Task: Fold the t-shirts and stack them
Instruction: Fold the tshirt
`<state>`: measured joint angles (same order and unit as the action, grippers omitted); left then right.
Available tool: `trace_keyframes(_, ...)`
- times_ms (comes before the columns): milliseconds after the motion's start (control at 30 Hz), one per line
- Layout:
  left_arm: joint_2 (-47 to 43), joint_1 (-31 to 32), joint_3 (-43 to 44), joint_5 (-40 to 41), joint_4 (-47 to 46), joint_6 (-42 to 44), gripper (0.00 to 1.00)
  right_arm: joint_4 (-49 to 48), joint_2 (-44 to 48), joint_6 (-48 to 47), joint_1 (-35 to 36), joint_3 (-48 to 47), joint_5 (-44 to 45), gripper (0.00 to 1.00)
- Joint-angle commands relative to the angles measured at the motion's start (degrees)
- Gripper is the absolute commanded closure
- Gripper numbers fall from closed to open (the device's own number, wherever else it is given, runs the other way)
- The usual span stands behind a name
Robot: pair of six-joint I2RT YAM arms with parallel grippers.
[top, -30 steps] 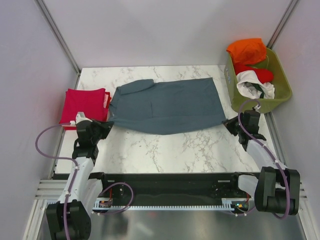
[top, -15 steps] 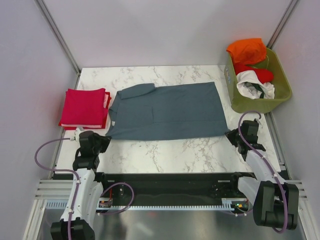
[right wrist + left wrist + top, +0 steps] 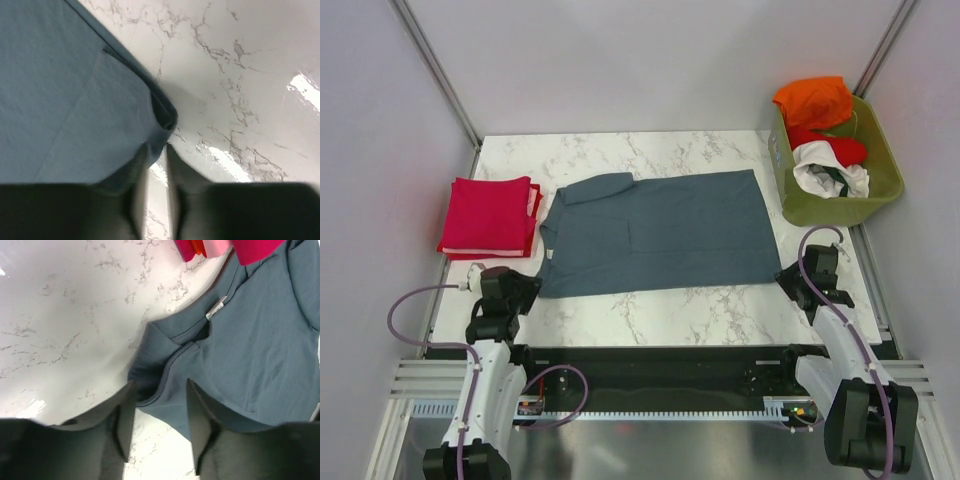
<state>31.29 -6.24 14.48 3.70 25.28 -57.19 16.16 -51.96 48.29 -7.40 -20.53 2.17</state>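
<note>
A slate blue-grey t-shirt [image 3: 660, 230] lies flat across the middle of the marble table, sleeve and collar end to the left. My left gripper [image 3: 532, 287] sits at its near left corner. In the left wrist view that gripper [image 3: 159, 390] is open, with the shirt's corner [image 3: 150, 375] lying loose between the fingertips. My right gripper [image 3: 788, 276] is at the near right corner. In the right wrist view it [image 3: 157, 147] stands slightly open, the folded corner [image 3: 162, 117] just ahead of its tips. A crimson t-shirt [image 3: 488, 215] folded to a rectangle lies at the left.
An olive-green basket [image 3: 840, 213] stands at the back right, holding an orange tee [image 3: 813, 100], a red one [image 3: 835, 147] and a white one [image 3: 830, 172]. The table's near edge [image 3: 660, 345] runs just behind both grippers.
Both grippers drew the blue-grey shirt's near edge toward the table's near edge, then went from shut to open and let go of its corners.
</note>
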Motion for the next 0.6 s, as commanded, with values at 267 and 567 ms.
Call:
trace_keyframes(267, 1.0, 0.1, 10.6, -2.2, 2.6, 10.0, 0.23, 4.4, 8.0, -5.7, -0.2, -7.6, 7.6, 0.47)
trace_keyframes(567, 9.4, 1.3, 18.6, -19.4, -13.7, 16.1, 0.23, 0.5, -2.6, -14.2, 5.1, -21.0, 6.8, 0.55)
